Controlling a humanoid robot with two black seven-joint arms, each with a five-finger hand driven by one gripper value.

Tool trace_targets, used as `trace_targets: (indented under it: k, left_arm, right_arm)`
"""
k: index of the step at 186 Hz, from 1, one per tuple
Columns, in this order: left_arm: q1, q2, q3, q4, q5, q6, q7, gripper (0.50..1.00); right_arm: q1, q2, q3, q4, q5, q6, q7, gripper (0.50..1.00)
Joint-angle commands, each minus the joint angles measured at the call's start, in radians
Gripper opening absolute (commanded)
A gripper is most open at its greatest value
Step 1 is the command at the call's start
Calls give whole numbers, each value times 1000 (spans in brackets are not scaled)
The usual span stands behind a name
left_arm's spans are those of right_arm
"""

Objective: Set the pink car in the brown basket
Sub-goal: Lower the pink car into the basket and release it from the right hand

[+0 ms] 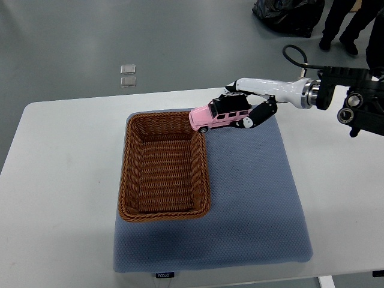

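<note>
Firmly, right hand (252, 105) grips pink car (217, 115) — over basket (165, 213) rim.

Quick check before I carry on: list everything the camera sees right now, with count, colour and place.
Pink car: one, pink with a dark roof, held above the basket's far right corner.
Brown basket: one, brown wicker, rectangular, on the left half of the mat, nothing inside.
Mat: one, blue-grey, on the table under the basket.
Table: one, white, filling most of the view.
Floor plates: two, small and pale, on the grey floor beyond the table.
Black bag: one, on the floor at the top right.
Person's legs: dark trousers and shoes, top right corner.
Right robot hand: one, white and black, coming in from the right, closed on the pink car.
</note>
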Motion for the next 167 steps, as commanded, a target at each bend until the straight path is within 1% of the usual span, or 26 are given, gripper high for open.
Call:
trace_targets:
  k: [1, 30, 52, 73, 95, 106, 128, 129, 130, 131, 132, 133, 134, 135, 136, 137, 138, 139, 140, 141, 147, 167]
  left_arm:
    - [0, 0, 1, -2, 2, 0, -1, 1000]
    - [0, 0, 1, -3, 3, -1, -1, 1000]
    - [0, 0, 1, -3, 3, -1, -1, 1000]
    - [0, 0, 1, -2, 2, -1, -1, 1000]
    - [0, 0, 1, -2, 2, -1, -1, 1000]
    - [0, 0, 1, -2, 2, -1, -1, 1000]
    - [0, 0, 1, -2, 2, -1, -1, 1000]
    - [0, 0, 1, -2, 2, -1, -1, 1000]
    - [0, 0, 1, -2, 2, -1, -1, 1000]
    - [0, 0, 1, -2, 2, -1, -1, 1000]
    - [0, 0, 1, -2, 2, -1, -1, 1000]
    - [0, 0, 1, -2, 2, -1, -1, 1000]
    - [0, 0, 1, -2, 2, -1, -1, 1000]
    - [0, 0, 1, -2, 2, -1, -1, 1000]
    - [0, 0, 1, -2, 2, -1, -1, 1000]
    - [0, 0, 1, -2, 2, -1, -1, 1000]
    - [0, 0, 1, -2, 2, -1, -1, 1000]
    - [0, 0, 1, -2, 2, -1, -1, 1000]
    - [0, 0, 1, -2, 2, -1, -1, 1000]
    - [0, 0, 1, -2, 2, 0, -1, 1000]
    - [0, 0, 1, -2, 2, 0, -1, 1000]
    - [0, 0, 3, 0, 0, 0, -1, 1000]
  right_arm:
    - [31, 136, -25, -82, 3, 4, 0, 500]
    - [34, 334, -67, -211, 3, 1, 1, 500]
    - [20, 412, -73, -267, -2, -7, 1, 500]
    - [-3, 447, -102, -298, -11, -10, 1, 500]
    - [-12, 449, -105, -309, -12, -12, 1, 500]
    - [-33, 449, -105, -320, -14, -30, 1, 500]
    - [-50, 449, -105, -327, -14, -41, 1, 500]
    - [-53, 449, -104, -327, -14, -42, 1, 551]
    - [-53, 449, -103, -327, -14, -42, 1, 552]
    - [-55, 449, -102, -329, -14, -42, 1, 610]
    - [-55, 449, -102, -329, -14, -42, 1, 611]
    - [-55, 449, -102, -329, -12, -42, 1, 682]
    - [-55, 449, -102, -329, -12, -42, 1, 682]
    - [-56, 450, -102, -329, -12, -42, 1, 753]
    - [-56, 450, -102, -329, -12, -42, 1, 754]
    - [-58, 452, -100, -329, -11, -42, 1, 808]
    - [-58, 452, -100, -329, -11, -42, 1, 809]
    - [-58, 453, -100, -329, -8, -41, 1, 845]
    - [-58, 453, -100, -329, -8, -41, 1, 846]
    - [-60, 455, -97, -329, -5, -41, 1, 876]
    - [-63, 456, -94, -329, -2, -41, 1, 901]
    - [-64, 449, -88, -327, 0, -42, 1, 909]
